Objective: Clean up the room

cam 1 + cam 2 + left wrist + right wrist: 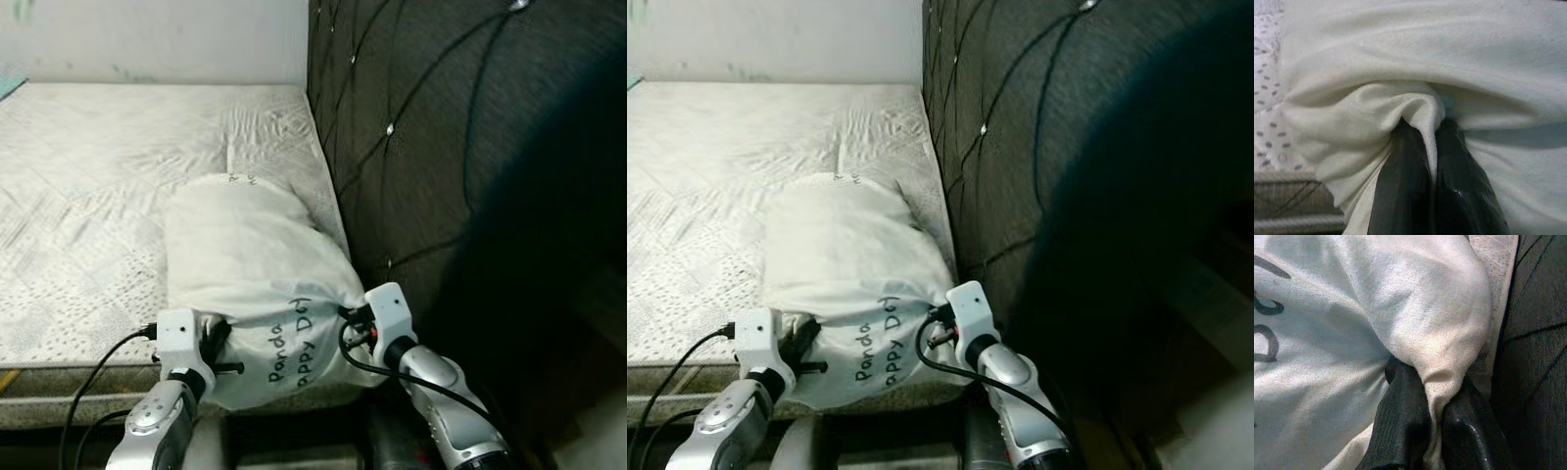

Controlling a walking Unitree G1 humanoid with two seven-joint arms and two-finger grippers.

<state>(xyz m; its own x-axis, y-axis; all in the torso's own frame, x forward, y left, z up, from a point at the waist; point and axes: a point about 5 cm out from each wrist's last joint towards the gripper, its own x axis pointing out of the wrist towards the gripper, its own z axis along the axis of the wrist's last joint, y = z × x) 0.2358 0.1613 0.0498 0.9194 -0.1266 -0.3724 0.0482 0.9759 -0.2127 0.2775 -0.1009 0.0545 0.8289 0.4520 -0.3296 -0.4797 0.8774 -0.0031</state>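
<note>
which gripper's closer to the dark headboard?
Right. The right gripper pinches the pillow corner beside the headboard; the left gripper pinches the pillow's opposite corner, farther away.

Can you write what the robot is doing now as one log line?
left gripper: shut on pillow | right gripper: shut on pillow | pillow: on mattress, beside headboard
</note>
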